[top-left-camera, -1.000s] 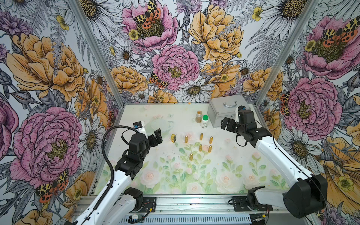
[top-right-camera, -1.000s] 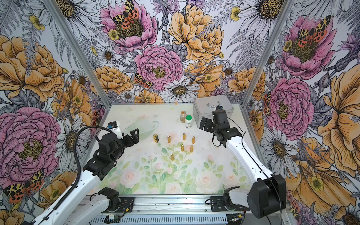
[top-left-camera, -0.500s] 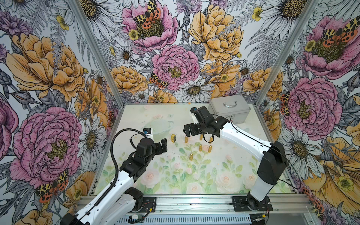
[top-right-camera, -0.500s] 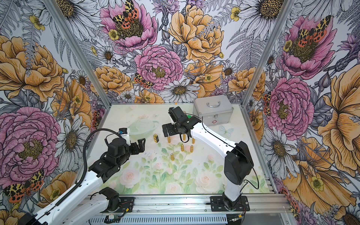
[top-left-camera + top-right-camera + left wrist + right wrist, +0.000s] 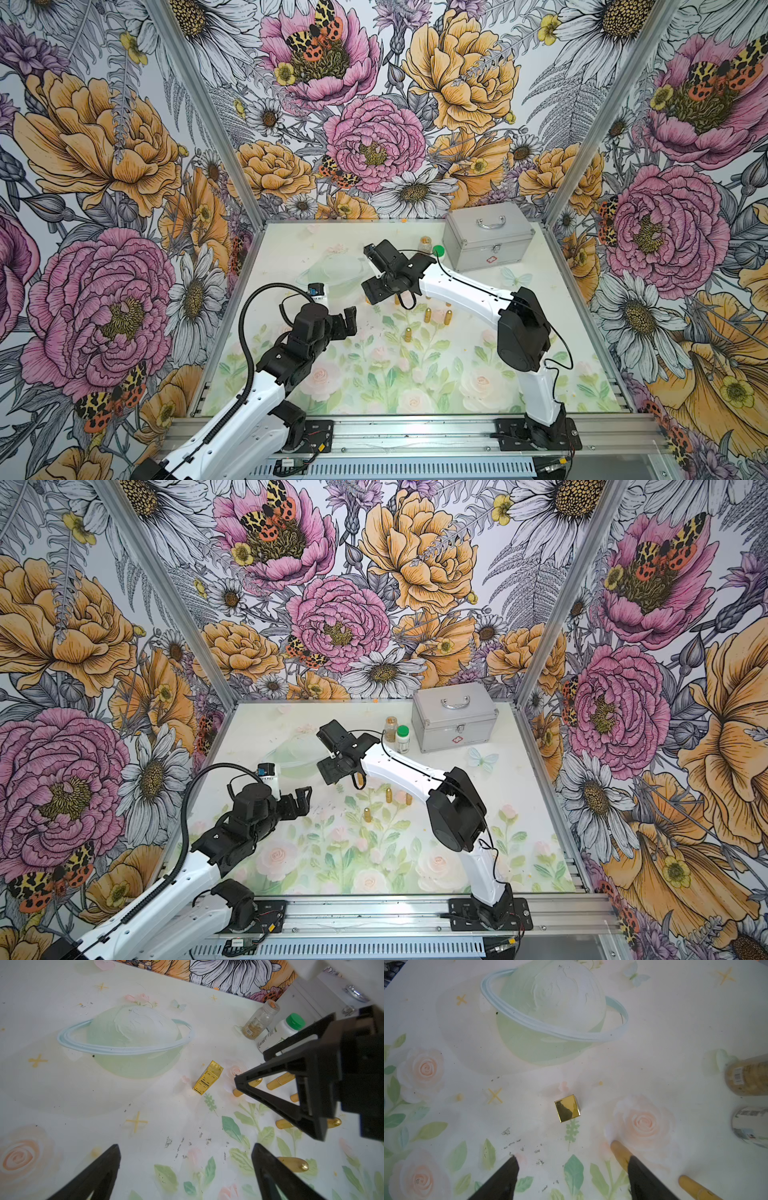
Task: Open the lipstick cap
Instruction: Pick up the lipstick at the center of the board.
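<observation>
Jaws on both arms were spread wide, nothing pinched in either. The right gripper [image 5: 572, 1158] hung over the lipstick [image 5: 567, 1110]. That was a shiny gold square tube standing upright on the flowery table [image 5: 654, 1043], and the cap looked on as far as I could tell. In the right wrist view it sat just past the fingertips, roughly centred between them and touching neither. The left gripper [image 5: 185, 1146] was well apart, aimed toward the same tube. A few gold bullet-shaped sticks [image 5: 280, 1081] lay near the lipstick, one right beside a right finger. Toward the back wall, a green-capped bottle [image 5: 291, 1024] and a glass jar [image 5: 259, 1020] stood next to a silver case [image 5: 488, 237].
</observation>
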### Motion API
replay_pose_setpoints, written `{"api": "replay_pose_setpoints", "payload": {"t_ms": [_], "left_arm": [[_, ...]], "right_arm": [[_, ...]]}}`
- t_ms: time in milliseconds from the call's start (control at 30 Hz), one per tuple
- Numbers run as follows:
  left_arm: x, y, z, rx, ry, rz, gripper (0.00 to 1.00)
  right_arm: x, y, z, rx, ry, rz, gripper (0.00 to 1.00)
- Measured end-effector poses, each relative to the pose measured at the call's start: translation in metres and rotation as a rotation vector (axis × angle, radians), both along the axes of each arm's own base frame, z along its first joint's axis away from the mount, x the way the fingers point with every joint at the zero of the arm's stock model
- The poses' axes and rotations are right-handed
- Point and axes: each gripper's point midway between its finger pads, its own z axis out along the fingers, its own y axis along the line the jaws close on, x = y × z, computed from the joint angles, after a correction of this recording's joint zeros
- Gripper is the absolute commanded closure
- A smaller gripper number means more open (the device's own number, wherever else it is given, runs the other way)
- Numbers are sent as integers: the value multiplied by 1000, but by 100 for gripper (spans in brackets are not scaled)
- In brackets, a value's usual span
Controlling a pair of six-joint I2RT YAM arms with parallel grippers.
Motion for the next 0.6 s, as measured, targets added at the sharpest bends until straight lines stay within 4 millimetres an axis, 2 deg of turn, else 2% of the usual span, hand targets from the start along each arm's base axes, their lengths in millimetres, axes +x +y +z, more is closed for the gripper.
{"api": "replay_pose_setpoints", "payload": {"t_ms": [133, 300, 600], "left_arm": [[0, 0, -4, 1, 2, 0, 1], [-2, 1, -9, -8, 12, 10, 1], [-1, 1, -6, -24, 5, 19, 1]], "right_arm": [[3, 11, -15, -26, 4, 23, 28], [14, 20, -23, -39, -10, 27, 38], [24, 29, -39, -60, -15, 40, 47]]}}
